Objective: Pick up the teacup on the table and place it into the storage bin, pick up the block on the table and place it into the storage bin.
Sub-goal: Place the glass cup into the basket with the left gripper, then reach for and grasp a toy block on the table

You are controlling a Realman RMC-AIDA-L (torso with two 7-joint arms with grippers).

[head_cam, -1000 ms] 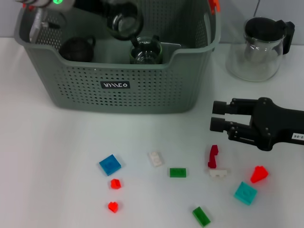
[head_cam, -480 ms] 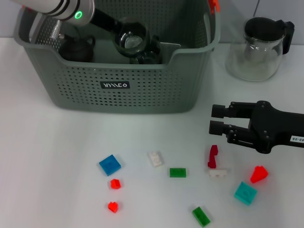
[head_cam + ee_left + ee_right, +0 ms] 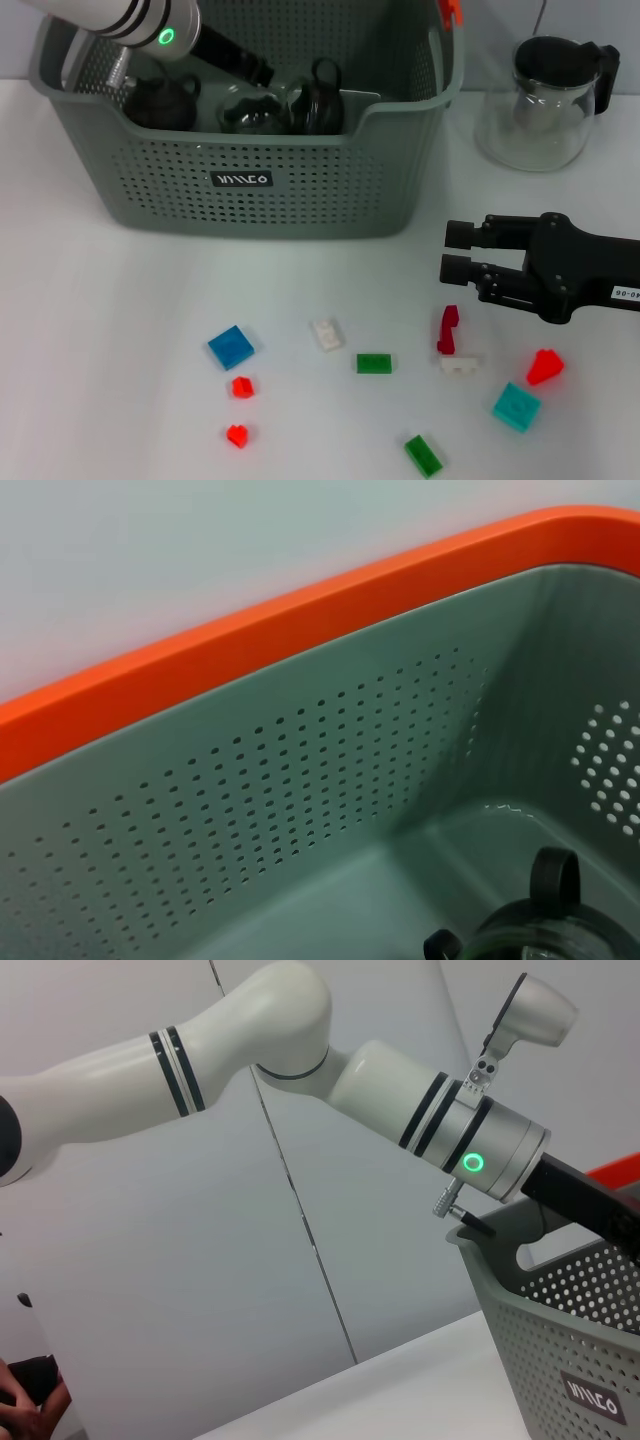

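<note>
Right gripper (image 3: 447,250) fingers parted, empty; left gripper's cannot be told.
Teacup (image 3: 250,108) sits inside bin (image 3: 300,170); blocks (image 3: 231,346) remain on table (image 3: 110,310).

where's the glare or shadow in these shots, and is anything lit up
Head view: soft shadow under the right gripper on the table; pale highlights on the glass pitcher; contents of the storage bin dark and hard to read. Right wrist view: a green ring light glows on the left arm. Left wrist view: even light, no glare.
</note>
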